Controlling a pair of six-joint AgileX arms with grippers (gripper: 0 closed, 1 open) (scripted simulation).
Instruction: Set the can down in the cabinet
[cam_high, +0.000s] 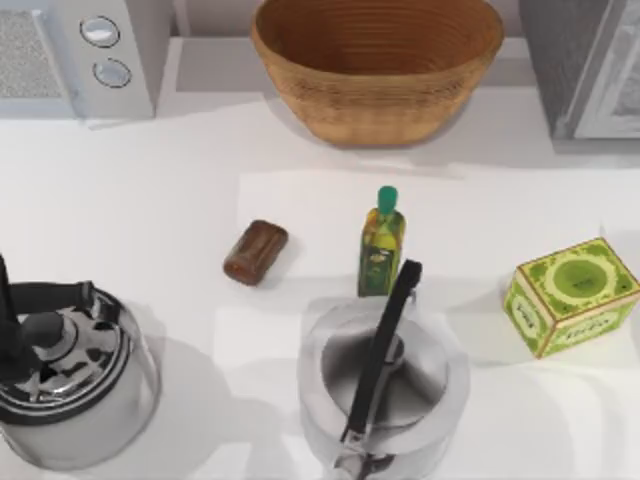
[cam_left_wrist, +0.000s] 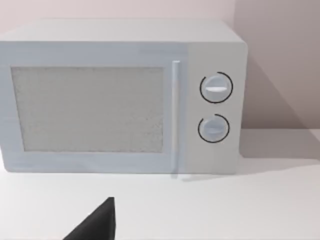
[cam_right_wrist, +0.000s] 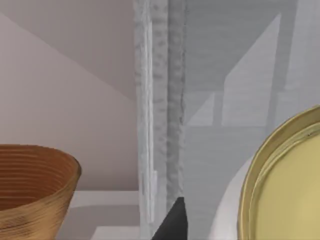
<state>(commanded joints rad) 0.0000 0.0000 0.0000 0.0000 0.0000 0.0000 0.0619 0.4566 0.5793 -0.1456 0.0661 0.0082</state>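
A: Report what surrounds the can (cam_high: 256, 252).

B: The can is held up in the right hand, in front of the cabinet. A small brown block lies on the white tabletop (cam_high: 150, 210), left of centre, tilted on a diagonal. Just to the block's right, apart from it, a green-capped bottle (cam_high: 382, 243) stands upright. In front of the bottle sits a steel kettle (cam_high: 383, 388) with a black handle. A second kettle (cam_high: 66, 368) occupies the front left corner. A green box (cam_high: 570, 295) rests near the right edge. A woven basket (cam_high: 378, 62) stands at the back centre, a microwave (cam_left_wrist: 120, 95) at the back left, and the cabinet (cam_high: 585, 65) at the back right corner.

A: Obstructions between can and cabinet?

B: The bottle is not between them; the basket crowds the back. In the right wrist view, the cabinet's frame (cam_right_wrist: 160, 115) rises close by, with the basket to one side and a brass-coloured rim (cam_right_wrist: 280, 170) to the other.

A: Open room?

B: Bare tabletop lies left of and behind the brown block, and between bottle and box.

A: Arms?

B: The left hand (cam_left_wrist: 97, 225) faces the microwave front, a dark fingertip visible low in its wrist view. The right hand (cam_right_wrist: 172, 222) faces the cabinet edge. I cannot tell how wide either hand stands. The right hand holds the can.
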